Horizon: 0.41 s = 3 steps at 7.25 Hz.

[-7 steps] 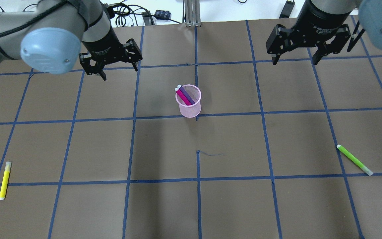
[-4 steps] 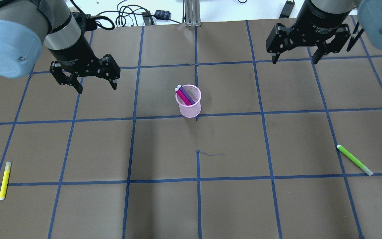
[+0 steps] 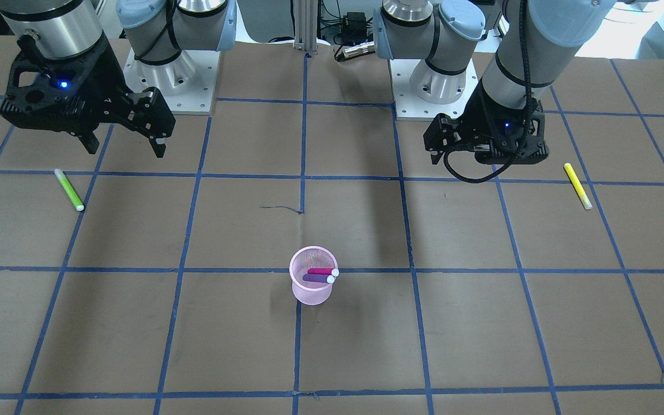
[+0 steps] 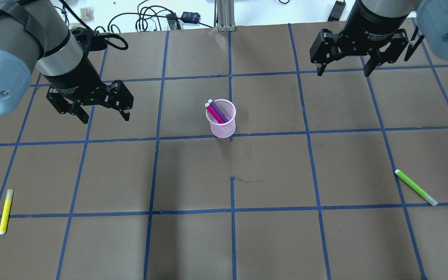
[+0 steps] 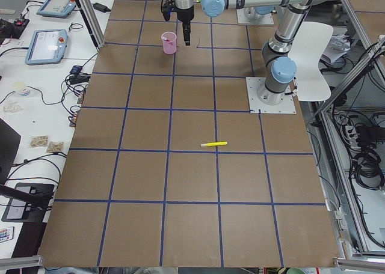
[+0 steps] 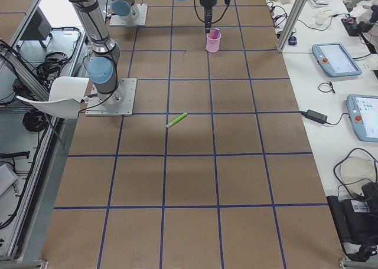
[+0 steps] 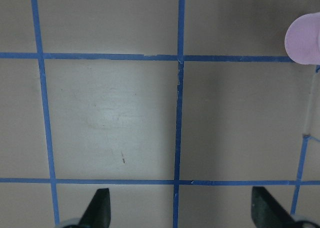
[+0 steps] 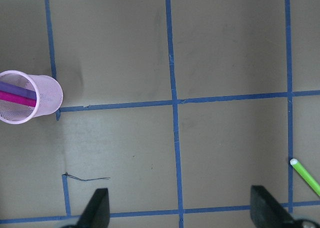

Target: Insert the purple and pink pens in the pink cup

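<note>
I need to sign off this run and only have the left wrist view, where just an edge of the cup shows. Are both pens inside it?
Observer: Yes. The overhead view shows the pink pen and the purple pen both leaning inside the cup.
Operator: Is the right gripper holding anything?
Observer: No. The right gripper is open and empty, well clear of the cup.
Operator: Any stray pens?
Observer: A yellow pen and a green pen lie on the table, at opposite sides. Neither belongs to the task.
</note>
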Available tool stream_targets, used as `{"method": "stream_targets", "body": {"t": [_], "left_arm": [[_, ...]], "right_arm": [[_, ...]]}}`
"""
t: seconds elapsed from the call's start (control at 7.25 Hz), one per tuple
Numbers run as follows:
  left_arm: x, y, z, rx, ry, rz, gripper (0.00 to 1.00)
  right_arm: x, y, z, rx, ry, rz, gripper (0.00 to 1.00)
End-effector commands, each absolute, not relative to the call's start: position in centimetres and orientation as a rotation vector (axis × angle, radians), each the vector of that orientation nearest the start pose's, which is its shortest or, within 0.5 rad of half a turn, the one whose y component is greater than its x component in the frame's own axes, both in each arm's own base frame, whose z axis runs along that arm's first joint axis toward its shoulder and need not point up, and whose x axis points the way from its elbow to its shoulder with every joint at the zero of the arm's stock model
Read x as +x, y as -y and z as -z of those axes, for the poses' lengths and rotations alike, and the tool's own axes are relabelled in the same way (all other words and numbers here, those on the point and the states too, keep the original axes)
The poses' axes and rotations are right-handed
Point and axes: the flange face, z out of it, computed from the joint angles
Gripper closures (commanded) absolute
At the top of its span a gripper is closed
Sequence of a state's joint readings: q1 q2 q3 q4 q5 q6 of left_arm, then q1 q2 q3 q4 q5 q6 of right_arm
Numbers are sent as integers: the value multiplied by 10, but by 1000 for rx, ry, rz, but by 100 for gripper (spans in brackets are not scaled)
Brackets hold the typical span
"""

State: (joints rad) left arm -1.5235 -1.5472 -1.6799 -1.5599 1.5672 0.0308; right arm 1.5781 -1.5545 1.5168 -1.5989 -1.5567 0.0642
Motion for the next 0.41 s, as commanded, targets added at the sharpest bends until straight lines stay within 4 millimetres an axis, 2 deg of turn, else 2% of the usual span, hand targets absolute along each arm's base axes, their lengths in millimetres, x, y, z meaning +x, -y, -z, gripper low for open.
{"method": "stream_targets", "body": {"t": [0.0, 0.28], "left_arm": [[-110, 476, -448, 0, -3146, -111, 0], [-111, 477, -447, -5, -3148, -113, 0]], "right_arm": [[138, 504, -509, 93, -3124, 102, 0], [137, 502, -502, 86, -3129, 72, 0]]}}
